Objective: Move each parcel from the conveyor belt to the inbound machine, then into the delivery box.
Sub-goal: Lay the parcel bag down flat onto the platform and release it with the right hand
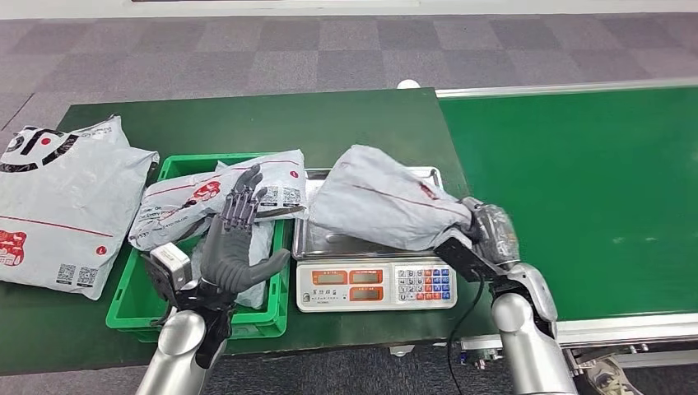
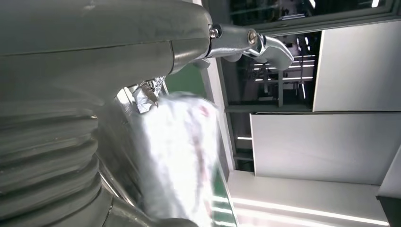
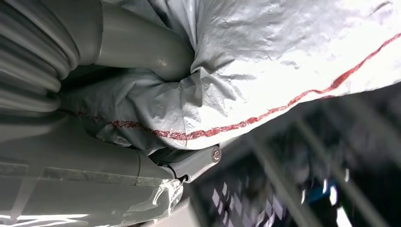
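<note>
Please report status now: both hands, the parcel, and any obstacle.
Right hand grips grey parcel over the scale tray. Left hand open, raised over green crate. Crate already holds parcels. No obstacle seen.

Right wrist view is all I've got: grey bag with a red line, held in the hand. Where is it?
Observer: The grey parcel lies over the scale tray, with the right hand gripping its near end.
Operator: Left hand?
Observer: The left hand is raised above the green crate, fingers spread, holding nothing.
Operator: Crate loaded?
Observer: A white parcel rests across its top.
</note>
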`<state>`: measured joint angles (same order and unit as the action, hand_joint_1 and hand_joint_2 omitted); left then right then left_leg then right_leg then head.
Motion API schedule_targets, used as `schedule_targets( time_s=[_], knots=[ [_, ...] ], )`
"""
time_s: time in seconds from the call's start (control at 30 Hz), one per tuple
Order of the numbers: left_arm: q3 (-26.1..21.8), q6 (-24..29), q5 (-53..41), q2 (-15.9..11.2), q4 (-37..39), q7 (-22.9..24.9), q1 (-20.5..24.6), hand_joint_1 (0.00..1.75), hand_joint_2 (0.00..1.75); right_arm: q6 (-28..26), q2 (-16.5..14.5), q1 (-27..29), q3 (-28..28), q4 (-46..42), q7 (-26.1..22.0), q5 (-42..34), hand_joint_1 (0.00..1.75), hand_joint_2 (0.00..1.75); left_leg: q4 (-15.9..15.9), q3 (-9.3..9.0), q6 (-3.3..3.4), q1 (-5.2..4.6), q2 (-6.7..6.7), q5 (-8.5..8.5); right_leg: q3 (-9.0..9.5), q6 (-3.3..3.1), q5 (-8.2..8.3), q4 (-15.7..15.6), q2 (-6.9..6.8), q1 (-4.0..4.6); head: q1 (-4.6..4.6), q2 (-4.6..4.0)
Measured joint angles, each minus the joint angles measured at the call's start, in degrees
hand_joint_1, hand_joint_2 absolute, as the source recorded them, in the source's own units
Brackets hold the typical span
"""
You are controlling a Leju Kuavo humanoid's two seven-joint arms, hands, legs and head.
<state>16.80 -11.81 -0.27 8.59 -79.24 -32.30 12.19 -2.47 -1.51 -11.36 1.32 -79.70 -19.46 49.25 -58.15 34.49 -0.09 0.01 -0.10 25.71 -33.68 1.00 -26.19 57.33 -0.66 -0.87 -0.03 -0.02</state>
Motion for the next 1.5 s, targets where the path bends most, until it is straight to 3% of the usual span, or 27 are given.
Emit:
schedule_targets(
  time_s=[0.43,1.03,1.17,1.3,1.5],
  knots=[
    [-0.3,0.7,-2.6,0.0,-2.8,-0.8,-2.6,0.0,1.75,10.3,2.8,-4.4,-6.8,9.4,-2.6,-7.2,1.75,1.75,0.0,0.0,0.0,0.0,0.0,0.0,-0.02,0.0,-0.01,0.0,0.01,0.0,-0.01,0.01],
    [-0.3,0.8,-2.8,0.0,-3.2,-0.6,-3.0,0.0,1.75,11.0,3.5,-5.6,-8.5,12.0,-2.8,-7.9,1.75,1.75,0.0,-0.01,0.0,0.0,0.0,0.01,-0.01,0.0,-0.01,0.0,0.01,0.0,0.01,0.01],
    [-0.3,0.9,-3.1,0.0,-3.3,-0.6,-3.0,0.0,1.75,11.2,3.5,-5.6,-8.5,12.0,-3.1,-8.5,0.0,1.75,0.0,0.0,0.0,0.0,0.0,0.01,-0.02,0.0,-0.01,0.0,0.01,0.0,0.01,0.01],
    [-0.3,2.6,-6.4,0.0,-3.3,-0.3,-3.0,0.0,1.75,11.7,3.5,-5.6,-8.5,11.9,-5.5,-12.0,0.0,1.75,0.0,0.0,0.0,0.0,0.0,0.01,-0.03,0.0,-0.01,0.0,0.01,0.0,0.01,0.01],
    [0.5,6.7,-14.0,0.3,-2.8,1.2,-2.4,0.0,1.75,7.8,3.5,-4.4,-8.3,6.8,-11.4,-19.7,0.0,1.75,0.0,0.0,0.0,0.0,0.0,0.01,-0.08,0.0,-0.01,0.0,0.01,0.0,0.0,0.0]
  ],
)
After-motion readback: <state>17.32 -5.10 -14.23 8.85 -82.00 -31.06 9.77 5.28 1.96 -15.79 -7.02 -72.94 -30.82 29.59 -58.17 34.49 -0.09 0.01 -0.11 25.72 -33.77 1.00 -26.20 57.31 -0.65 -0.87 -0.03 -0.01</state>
